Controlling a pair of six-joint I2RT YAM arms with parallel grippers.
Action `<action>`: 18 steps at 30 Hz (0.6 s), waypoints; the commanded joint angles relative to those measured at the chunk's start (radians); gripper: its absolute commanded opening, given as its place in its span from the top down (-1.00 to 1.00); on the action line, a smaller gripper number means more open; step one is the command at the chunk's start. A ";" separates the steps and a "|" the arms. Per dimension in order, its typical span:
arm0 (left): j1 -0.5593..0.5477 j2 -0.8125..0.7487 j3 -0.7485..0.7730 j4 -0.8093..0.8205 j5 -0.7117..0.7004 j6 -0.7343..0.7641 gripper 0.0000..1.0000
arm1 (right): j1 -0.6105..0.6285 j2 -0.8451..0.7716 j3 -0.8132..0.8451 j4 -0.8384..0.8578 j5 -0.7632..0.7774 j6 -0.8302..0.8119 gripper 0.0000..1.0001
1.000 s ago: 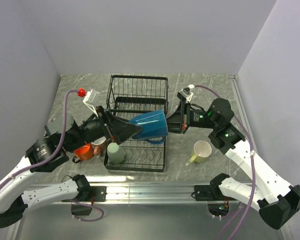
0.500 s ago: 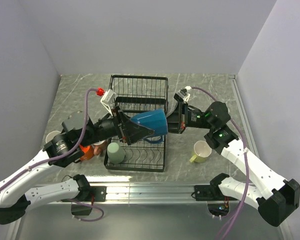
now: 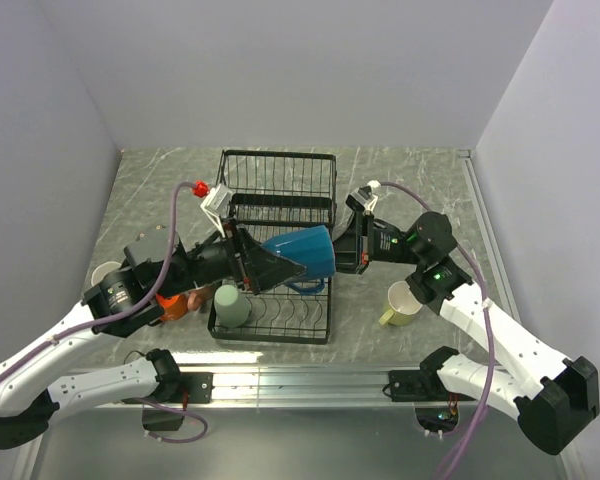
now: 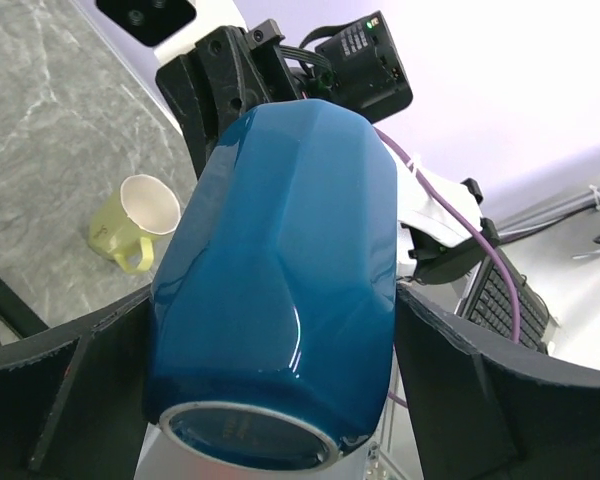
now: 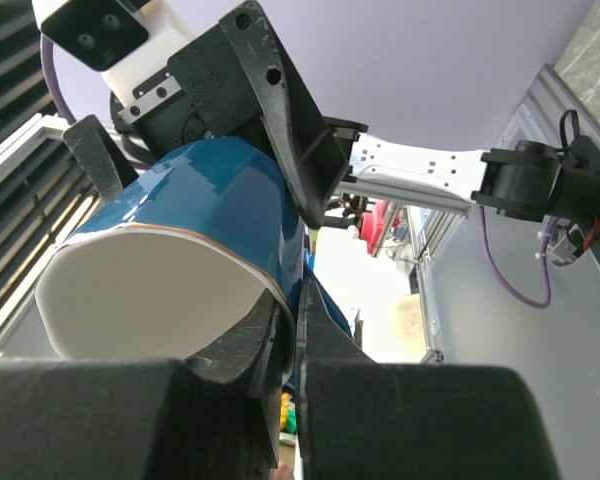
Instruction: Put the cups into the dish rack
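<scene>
The left arm (image 3: pixel 130 285) hid most of the orange mug (image 3: pixel 167 301). The blue mug (image 3: pixel 302 250) hung sideways over the dish rack (image 3: pixel 276 170), its base clamped in the left hand (image 3: pixel 280 263), its rim pinched by the right hand (image 3: pixel 338 252).

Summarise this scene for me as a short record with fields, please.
blue cup: on its side, held over the dish rack
left gripper: shut on the blue cup, base end
right gripper: shut on the blue cup's rim
green cup: upside down in the rack
yellow cup: on the table, right of the rack
</scene>
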 commanded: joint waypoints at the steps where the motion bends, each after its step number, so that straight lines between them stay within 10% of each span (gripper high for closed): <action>1: 0.010 -0.042 0.062 0.065 -0.070 0.017 -0.81 | -0.012 -0.029 -0.006 0.099 -0.011 0.019 1.00; 11: 0.010 -0.061 0.041 0.102 -0.105 0.010 -0.68 | -0.006 -0.032 -0.029 0.093 -0.022 0.018 1.00; 18: 0.010 -0.005 0.076 0.110 -0.084 0.022 0.38 | -0.005 -0.026 -0.028 0.088 -0.031 0.015 1.00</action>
